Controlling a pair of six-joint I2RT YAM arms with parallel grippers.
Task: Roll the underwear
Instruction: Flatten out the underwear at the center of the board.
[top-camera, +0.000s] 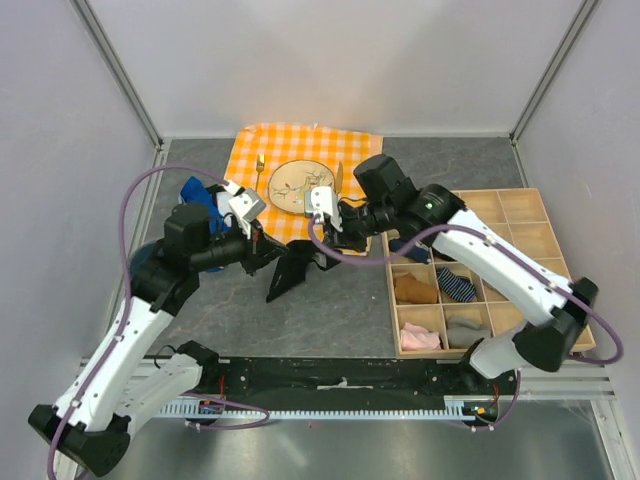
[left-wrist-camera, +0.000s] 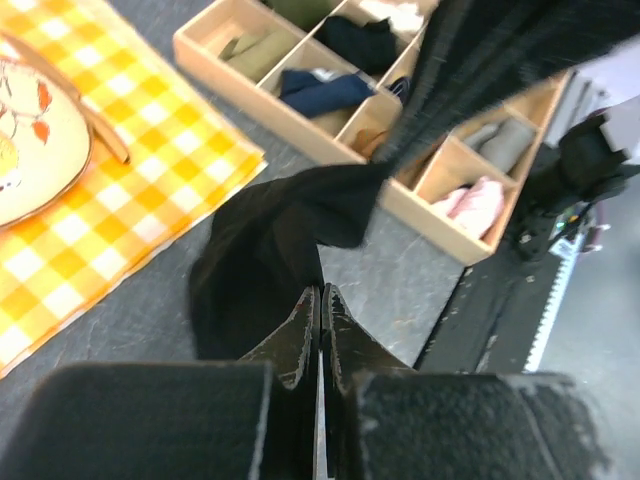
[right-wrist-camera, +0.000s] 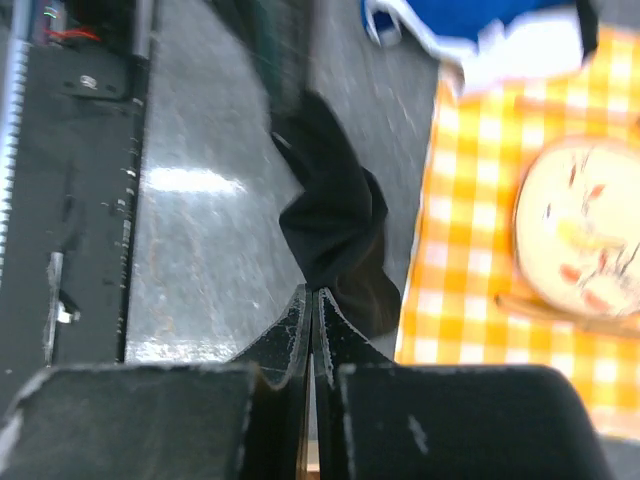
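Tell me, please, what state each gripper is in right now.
The left gripper is closed, holding one end of the underwear.
The right gripper is closed, holding the other end of the underwear.

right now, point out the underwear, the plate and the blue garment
underwear (top-camera: 290, 272), top view, middle of the hanging fabric
plate (top-camera: 300, 186), top view, bare centre
blue garment (top-camera: 200, 195), top view, blue cloth beside its trim

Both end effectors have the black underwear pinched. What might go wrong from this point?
1. The underwear hangs bunched and twisted between the left end effector and right end effector; laid down this way, it would likely roll unevenly.
2. Each grip seems to catch only a small bit of fabric, so a pull apart might slip one free.
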